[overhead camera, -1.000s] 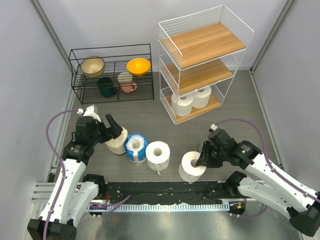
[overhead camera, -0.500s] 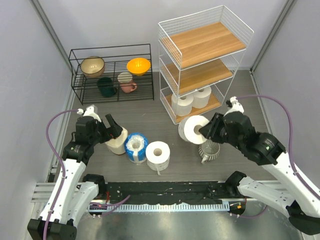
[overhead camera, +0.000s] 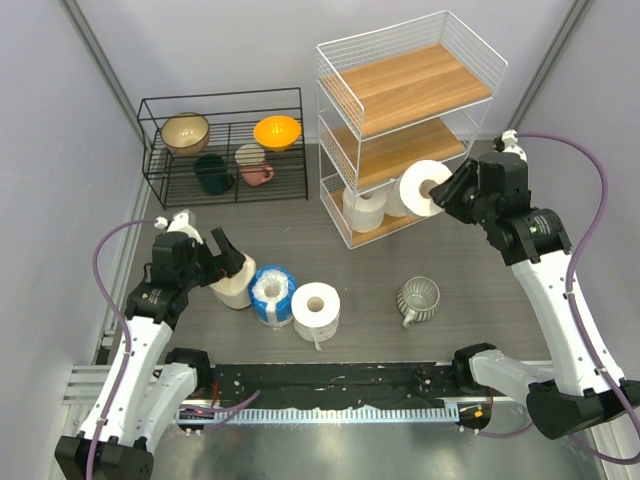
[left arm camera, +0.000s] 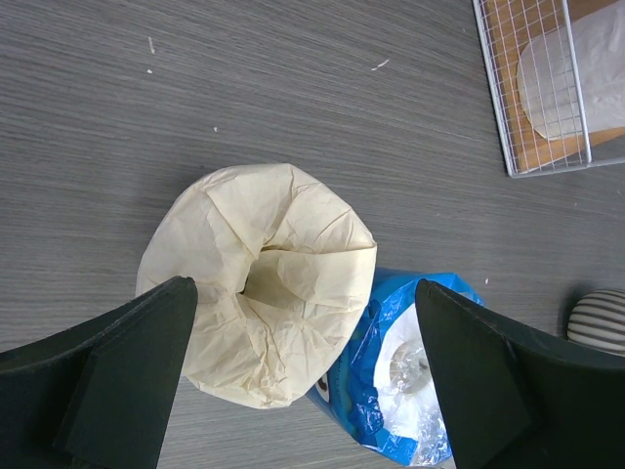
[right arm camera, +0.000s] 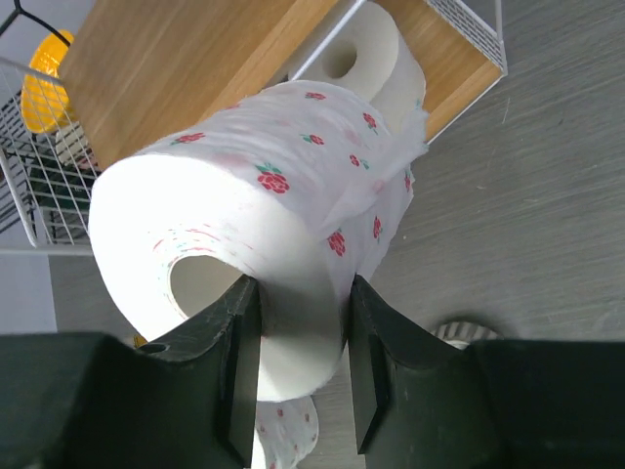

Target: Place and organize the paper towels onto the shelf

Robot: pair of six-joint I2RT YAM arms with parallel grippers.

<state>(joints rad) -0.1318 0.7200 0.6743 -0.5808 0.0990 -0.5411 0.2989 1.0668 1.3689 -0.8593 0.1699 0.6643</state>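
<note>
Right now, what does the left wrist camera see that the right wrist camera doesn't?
Only the left wrist view: the cream roll below the open left pincer, and the blue-wrapped roll beside it. Only the right wrist view: the rose-printed roll gripped in the right pincer, and the orange bowl. Both: the shelf and a white roll on its bottom board.
</note>
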